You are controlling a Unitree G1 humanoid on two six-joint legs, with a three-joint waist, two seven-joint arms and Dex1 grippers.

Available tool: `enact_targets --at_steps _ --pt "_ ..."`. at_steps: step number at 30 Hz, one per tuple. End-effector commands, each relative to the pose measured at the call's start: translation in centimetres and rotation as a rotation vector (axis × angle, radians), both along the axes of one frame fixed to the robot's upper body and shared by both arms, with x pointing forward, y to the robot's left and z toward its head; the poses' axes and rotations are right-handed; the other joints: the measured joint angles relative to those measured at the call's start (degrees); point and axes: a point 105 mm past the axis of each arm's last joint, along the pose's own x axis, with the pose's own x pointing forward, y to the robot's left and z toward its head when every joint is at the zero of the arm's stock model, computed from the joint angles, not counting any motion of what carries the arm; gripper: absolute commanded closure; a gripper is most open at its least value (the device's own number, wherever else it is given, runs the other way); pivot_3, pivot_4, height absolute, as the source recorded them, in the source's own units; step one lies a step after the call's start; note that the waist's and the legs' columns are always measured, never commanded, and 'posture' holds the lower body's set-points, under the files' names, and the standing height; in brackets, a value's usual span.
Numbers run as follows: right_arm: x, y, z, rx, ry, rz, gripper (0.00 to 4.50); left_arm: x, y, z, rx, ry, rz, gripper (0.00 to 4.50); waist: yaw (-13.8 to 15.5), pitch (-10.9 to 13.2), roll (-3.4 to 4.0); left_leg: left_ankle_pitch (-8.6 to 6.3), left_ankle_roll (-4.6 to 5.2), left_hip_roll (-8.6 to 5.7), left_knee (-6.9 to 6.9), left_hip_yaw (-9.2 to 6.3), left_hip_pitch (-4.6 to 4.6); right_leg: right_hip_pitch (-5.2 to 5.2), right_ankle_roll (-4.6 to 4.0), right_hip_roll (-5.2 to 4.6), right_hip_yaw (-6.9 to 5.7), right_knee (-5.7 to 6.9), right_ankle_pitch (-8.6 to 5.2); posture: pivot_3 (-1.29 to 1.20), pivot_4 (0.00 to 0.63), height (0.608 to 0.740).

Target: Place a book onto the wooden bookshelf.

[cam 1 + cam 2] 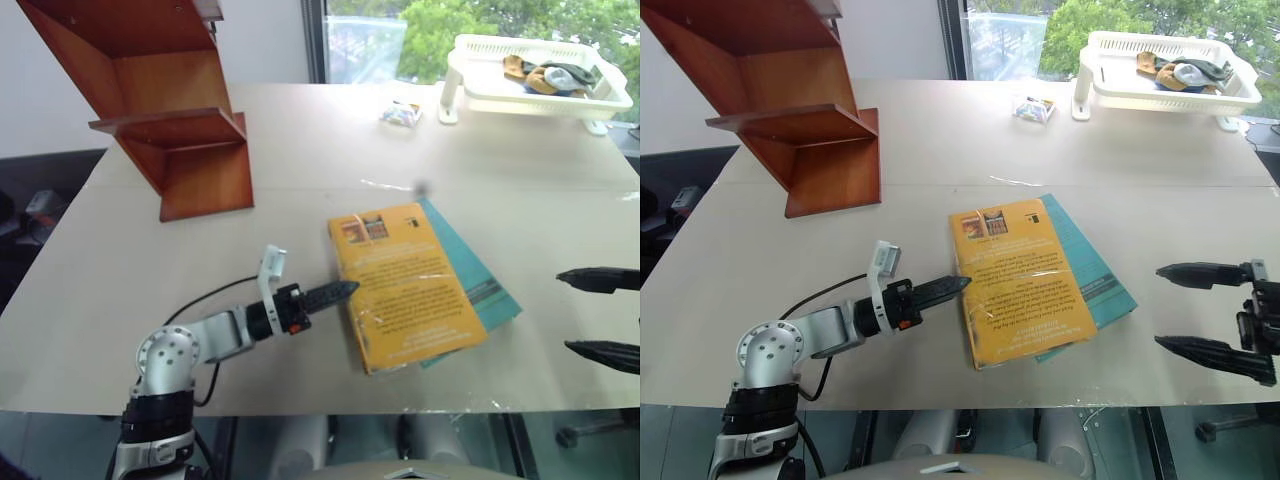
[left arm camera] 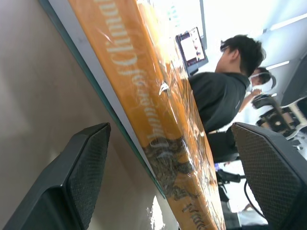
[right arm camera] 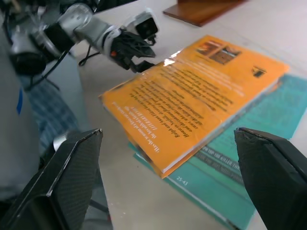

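The book (image 1: 410, 285), yellow-orange in glossy wrap, lies flat on the table on top of a thinner teal book (image 1: 482, 283). My left gripper (image 1: 345, 291) is open and level at the book's left long edge. In the left wrist view its fingers (image 2: 86, 167) stand either side of the book's spine (image 2: 158, 120), one low by the tabletop and one above. My right gripper (image 1: 1157, 305) is open and empty, apart from the books on their right side. The wooden bookshelf (image 1: 170, 110) stands at the table's far left.
A white plastic rack (image 1: 540, 90) holding small items sits at the far right by the window. A small packet (image 1: 400, 113) lies near it. A person sits beyond the table in the left wrist view. The table's front edge is close below the books.
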Motion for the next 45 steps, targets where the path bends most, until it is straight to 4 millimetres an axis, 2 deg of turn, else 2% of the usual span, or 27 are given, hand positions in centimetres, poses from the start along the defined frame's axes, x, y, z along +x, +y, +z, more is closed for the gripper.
enact_targets --at_steps 1,9,18,23,24,25,26,27,29,30,33,36,39,42,44,45 --pt "-0.5 -0.4 1.6 -0.124 -0.109 0.094 0.00 -0.1 -0.1 0.5 -0.019 -0.008 -0.049 0.24 -0.1 0.0 0.00 0.00 0.00 -0.01 0.01 0.00 0.00 0.00 0.00 0.00 0.00 0.00 0.00 0.00 0.150 0.740" --pt "1.8 0.0 3.2 -0.138 -0.265 0.172 0.00 0.4 -0.2 0.1 -0.006 0.002 -0.083 0.24 0.0 0.0 -0.01 0.00 0.00 0.00 0.06 -0.02 -0.03 0.01 -0.02 -0.04 -0.02 -0.02 -0.01 0.00 0.150 0.740" --pt "2.5 -0.3 2.3 -0.150 -0.229 0.190 0.00 0.8 -0.7 1.1 -0.005 -0.028 -0.107 0.24 0.0 0.0 0.00 0.00 -0.01 -0.06 0.05 -0.13 -0.10 0.02 -0.02 -0.22 -0.14 -0.08 -0.01 0.00 0.150 0.740" --pt "2.6 -0.5 1.7 -0.157 -0.219 0.175 0.00 0.9 -1.8 1.4 -0.027 -0.029 -0.117 0.24 0.0 0.0 -0.01 0.00 -0.01 -0.06 0.05 -0.14 -0.11 0.02 -0.02 -0.24 -0.17 -0.08 -0.01 0.00 0.150 0.740" --pt "2.6 -0.6 1.6 -0.160 -0.218 0.173 0.00 1.0 -2.0 1.5 -0.034 -0.032 -0.114 0.74 0.0 0.0 -0.01 0.00 -0.01 -0.06 0.05 -0.14 -0.11 0.03 -0.02 -0.25 -0.18 -0.08 -0.01 0.00 0.150 0.740" --pt "2.6 -0.7 1.6 -0.160 -0.218 0.170 0.00 1.1 -2.0 1.6 -0.042 -0.033 -0.112 0.97 0.0 0.0 -0.01 0.00 -0.01 -0.08 0.05 -0.15 -0.11 0.03 -0.02 -0.25 -0.18 -0.08 -0.01 0.00 0.150 0.740" --pt "2.6 -0.7 1.7 -0.160 -0.219 0.167 0.00 1.2 -2.1 1.7 -0.047 -0.035 -0.112 1.41 0.0 0.0 -0.01 0.00 -0.01 -0.09 0.05 -0.14 -0.11 0.03 -0.02 -0.25 -0.18 -0.08 -0.01 0.00 0.150 0.740" --pt "2.6 -0.8 1.7 -0.157 -0.213 0.157 0.00 1.2 -2.1 1.8 -0.047 -0.036 -0.116 2.10 0.0 0.0 -0.01 0.00 -0.01 -0.09 0.05 -0.15 -0.11 0.03 -0.02 -0.25 -0.18 -0.08 -0.01 0.00 0.150 0.740" --pt "2.6 -0.9 1.8 -0.145 -0.194 0.135 0.00 1.2 -2.2 2.0 -0.044 -0.046 -0.121 2.60 0.0 0.0 -0.01 0.00 -0.01 -0.09 0.05 -0.14 -0.10 0.03 -0.02 -0.24 -0.18 -0.08 -0.01 0.00 0.150 0.740" --pt "2.6 -1.0 1.8 -0.140 -0.189 0.128 0.00 1.5 -2.2 2.5 -0.055 -0.063 -0.115 3.18 0.0 0.0 -0.01 0.00 -0.01 -0.09 0.05 -0.15 -0.10 0.03 -0.02 -0.23 -0.18 -0.08 -0.01 0.00 0.150 0.740" --pt "2.5 -1.1 1.7 -0.137 -0.181 0.120 0.00 1.8 -2.1 3.9 -0.095 -0.101 -0.116 4.18 0.0 0.0 -0.01 0.00 -0.01 -0.09 0.05 -0.15 -0.11 0.04 -0.02 -0.24 -0.19 -0.08 -0.01 0.00 0.150 0.740" --pt "2.5 -1.4 1.7 -0.122 -0.181 0.101 0.00 1.7 -2.4 5.8 -0.069 -0.182 -0.151 4.26 0.0 0.0 -0.02 0.00 -0.01 -0.11 0.05 -0.15 -0.11 0.04 -0.01 -0.24 -0.19 -0.09 0.00 0.00 0.150 0.740" --pt "2.9 -2.0 2.8 -0.041 -0.198 0.072 0.00 2.0 -2.6 9.0 -0.047 -0.340 -0.162 4.26 0.0 0.1 -0.06 0.01 -0.01 -0.11 0.05 -0.16 -0.12 0.04 -0.01 -0.22 -0.20 -0.09 0.00 0.00 0.150 0.740" --pt "3.7 -3.1 2.8 -0.051 -0.205 0.023 0.00 2.5 -3.0 12.8 0.084 -0.655 -0.150 4.26 0.0 0.1 -0.11 0.02 -0.03 -0.13 0.07 -0.16 -0.12 0.05 0.00 -0.20 -0.19 -0.08 0.00 0.00 0.150 0.740" --pt "4.2 -3.7 3.0 -0.026 -0.213 -0.005 0.00 3.8 -3.0 16.9 0.145 -0.931 -0.064 4.26 0.0 0.1 -0.10 0.09 -0.16 -0.16 0.05 -0.14 -0.12 0.07 -0.01 -0.14 -0.19 -0.15 0.00 0.00 0.150 0.740" --pt "4.4 -4.1 3.1 -0.017 -0.217 -0.016 0.00 3.8 -3.1 19.1 0.175 -1.082 -0.057 4.26 0.1 0.2 -0.11 0.14 -0.24 -0.17 0.05 -0.13 -0.11 0.07 -0.01 -0.13 -0.18 -0.16 0.00 0.00 0.150 0.740"
